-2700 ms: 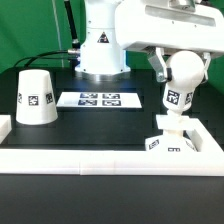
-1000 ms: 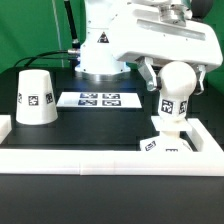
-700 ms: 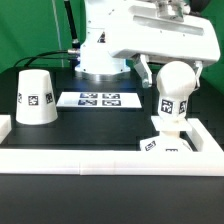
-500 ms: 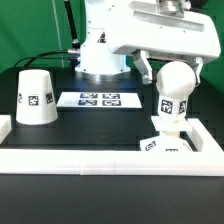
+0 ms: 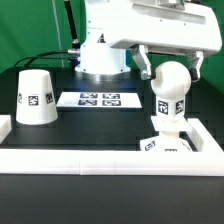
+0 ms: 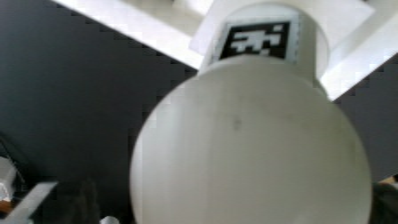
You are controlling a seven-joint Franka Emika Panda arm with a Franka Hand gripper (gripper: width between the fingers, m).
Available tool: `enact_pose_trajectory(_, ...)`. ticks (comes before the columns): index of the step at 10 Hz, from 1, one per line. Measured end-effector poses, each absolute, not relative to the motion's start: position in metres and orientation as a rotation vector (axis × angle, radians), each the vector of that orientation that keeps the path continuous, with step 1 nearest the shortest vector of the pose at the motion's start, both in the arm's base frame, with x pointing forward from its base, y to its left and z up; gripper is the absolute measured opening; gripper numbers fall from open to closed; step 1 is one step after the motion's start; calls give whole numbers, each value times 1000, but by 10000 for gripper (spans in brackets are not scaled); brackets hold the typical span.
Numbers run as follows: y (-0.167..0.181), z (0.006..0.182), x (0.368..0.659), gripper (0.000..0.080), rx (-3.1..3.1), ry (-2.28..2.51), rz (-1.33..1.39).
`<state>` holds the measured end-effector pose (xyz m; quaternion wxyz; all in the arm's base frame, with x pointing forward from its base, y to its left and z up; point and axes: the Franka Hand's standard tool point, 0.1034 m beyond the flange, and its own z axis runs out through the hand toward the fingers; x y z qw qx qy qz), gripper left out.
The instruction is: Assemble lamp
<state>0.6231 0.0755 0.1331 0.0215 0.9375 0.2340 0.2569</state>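
White matte bulb (image 5: 171, 88) stands upright, its tagged neck set on the base (image 5: 166, 143), at the exterior view's right of the black counter (image 5: 100, 125) and just behind the white border rail (image 5: 80, 156). End effector (image 5: 171, 72) is spread wide and holds nothing. Its fingers (image 5: 145, 65) stand either side of the bulb's upper part, apparently clear of it. Shade (image 5: 36, 97) rests narrow end up, well apart at the exterior view's left. Marker board (image 5: 98, 99) lies between them, farther back. Wrist view is almost filled by the bulb's rounded surface.
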Motion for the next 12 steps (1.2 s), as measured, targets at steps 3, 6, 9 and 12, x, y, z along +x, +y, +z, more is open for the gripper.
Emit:
enact_pose_trajectory(3,91,127,617,698,3023,691,551)
enact_pose_trajectory(6,100,123,610,698,3088,690,283)
enact_pose_trajectory(9,96,119,612,698,3091,717,181)
enact_pose_trajectory(12,90,121,614,698,3091,703,186)
